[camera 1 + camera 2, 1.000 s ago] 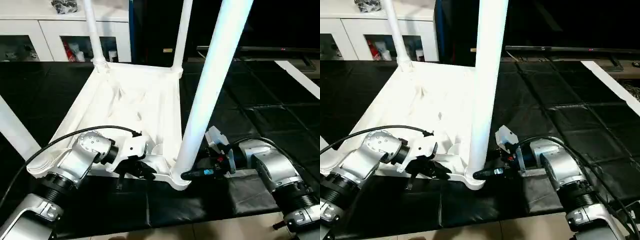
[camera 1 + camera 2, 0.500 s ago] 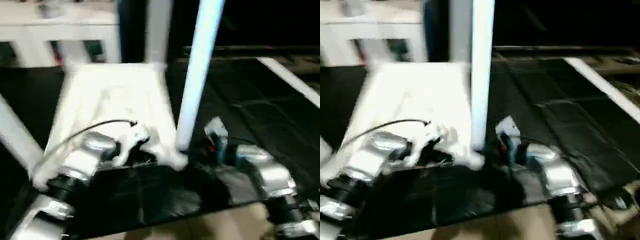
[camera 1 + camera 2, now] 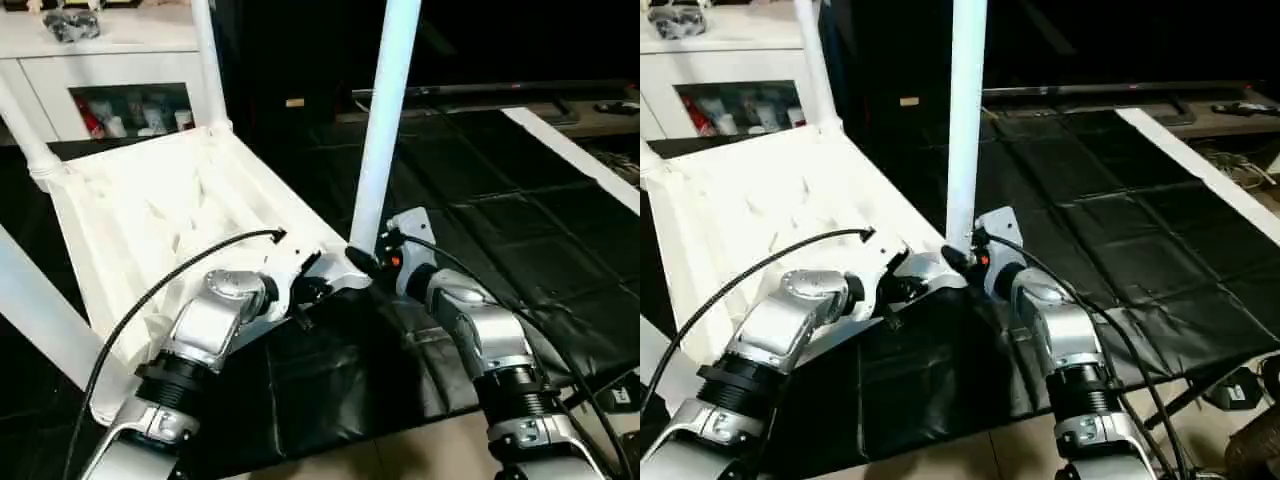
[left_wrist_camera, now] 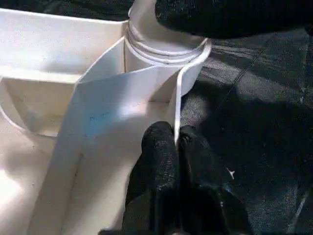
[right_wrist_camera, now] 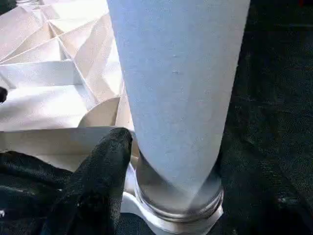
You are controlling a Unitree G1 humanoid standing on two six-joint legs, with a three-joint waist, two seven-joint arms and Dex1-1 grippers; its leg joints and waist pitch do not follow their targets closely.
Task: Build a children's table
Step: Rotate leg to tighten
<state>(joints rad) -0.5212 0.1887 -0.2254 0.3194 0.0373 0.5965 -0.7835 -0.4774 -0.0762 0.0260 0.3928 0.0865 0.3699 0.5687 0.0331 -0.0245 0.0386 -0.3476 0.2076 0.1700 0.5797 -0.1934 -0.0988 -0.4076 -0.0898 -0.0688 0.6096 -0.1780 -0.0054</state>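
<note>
left gripper [image 4: 177, 147] is pinched tight on the thin side wall of the tabletop [image 3: 150, 210], right next to the corner socket [image 4: 161, 58], so it's basically holding the whole thing steady. right gripper [image 3: 368, 264] is at the bottom of the near leg [image 3: 385, 120], 1 black finger [image 5: 100, 166] resting against the leg just above the collar where it goes into the socket. can't see the other finger well enough to say if it's actually clamping or just sitting loose around the tube.

tabletop is flipped underside up on the black mat [image 3: 480, 220], ribs showing, turned at an angle to the robot. i count 4 legs standing in the corners, 2 at the far side in front of the white cabinet [image 3: 110, 70], 1 cut off at the left edge.

my read: this is the seating step on the last leg. next it probably needs a firm push or twist down into the socket while the left keeps the rim from sliding, then check it's in straight.
</note>
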